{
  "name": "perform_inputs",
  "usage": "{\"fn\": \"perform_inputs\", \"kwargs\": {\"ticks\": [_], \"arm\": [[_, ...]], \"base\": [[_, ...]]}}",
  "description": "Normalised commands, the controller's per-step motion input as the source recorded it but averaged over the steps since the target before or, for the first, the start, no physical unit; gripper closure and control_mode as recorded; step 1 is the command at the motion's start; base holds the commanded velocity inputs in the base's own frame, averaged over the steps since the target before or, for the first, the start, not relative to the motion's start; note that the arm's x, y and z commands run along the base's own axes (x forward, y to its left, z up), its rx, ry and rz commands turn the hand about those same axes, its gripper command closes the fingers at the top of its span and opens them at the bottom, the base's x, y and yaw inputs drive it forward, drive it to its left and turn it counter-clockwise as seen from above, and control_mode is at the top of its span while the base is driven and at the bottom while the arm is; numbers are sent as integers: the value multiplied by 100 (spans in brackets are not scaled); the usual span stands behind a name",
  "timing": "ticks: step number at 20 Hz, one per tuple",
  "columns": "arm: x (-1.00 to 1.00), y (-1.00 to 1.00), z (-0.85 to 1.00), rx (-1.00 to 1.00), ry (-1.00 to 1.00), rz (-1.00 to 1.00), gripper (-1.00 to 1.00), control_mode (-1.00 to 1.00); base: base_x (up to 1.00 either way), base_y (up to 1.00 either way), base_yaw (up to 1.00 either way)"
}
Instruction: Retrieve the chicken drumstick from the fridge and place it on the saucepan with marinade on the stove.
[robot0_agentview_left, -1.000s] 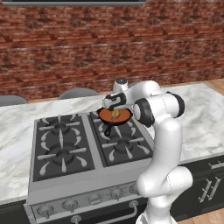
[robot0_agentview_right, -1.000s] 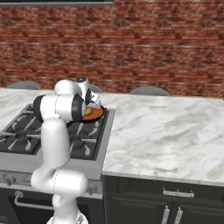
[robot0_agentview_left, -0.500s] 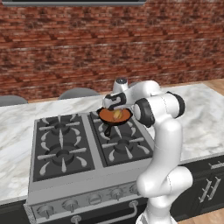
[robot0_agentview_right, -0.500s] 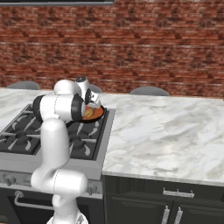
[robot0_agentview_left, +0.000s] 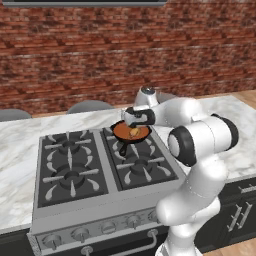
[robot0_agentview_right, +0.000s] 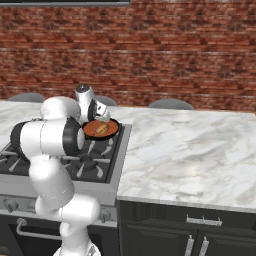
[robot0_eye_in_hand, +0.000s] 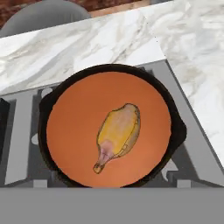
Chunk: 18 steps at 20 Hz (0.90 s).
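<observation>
Chicken drumstick (robot0_eye_in_hand: 117, 132) lies free below the pincer (robot0_agentview_left: 134, 121), which hangs just over the pan with its jaws spread wide and holding nothing. The meat is golden-yellow and lumpy, thick and rounded at one end and narrowing to a thin pinkish bone tip at the other. In the hand view its long axis runs diagonally, the thick end toward the upper right and the bone tip toward the lower left. It rests near the middle of the saucepan with marinade (robot0_eye_in_hand: 178, 131), a round shallow black pan, and smooth orange-brown sauce surrounds it. The pan sits on a black grated burner at the back right of the stove (robot0_agentview_left: 55, 207), a grey steel cooktop with a row of round knobs along the front. Around the stove goes the desk (robot0_agentview_right: 190, 155), of white marble with grey veins, and behind it stands a red brick wall (robot0_agentview_left: 75, 55).
</observation>
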Motion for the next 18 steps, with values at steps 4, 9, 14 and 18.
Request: {"fn": "perform_inputs", "kwargs": {"ticks": [4, 9, 14, 18], "arm": [[-100, -19, 100, 9, -28, 0, -100, -100], [-100, -33, 68, 4, -15, 1, -100, -100], [-100, -21, 11, -1, 2, 2, -100, -100], [-100, 0, 17, -5, 15, 0, -100, -100]], "base": [[0, 0, 0], [0, 0, 0], [0, 0, 0], [0, 0, 0]]}}
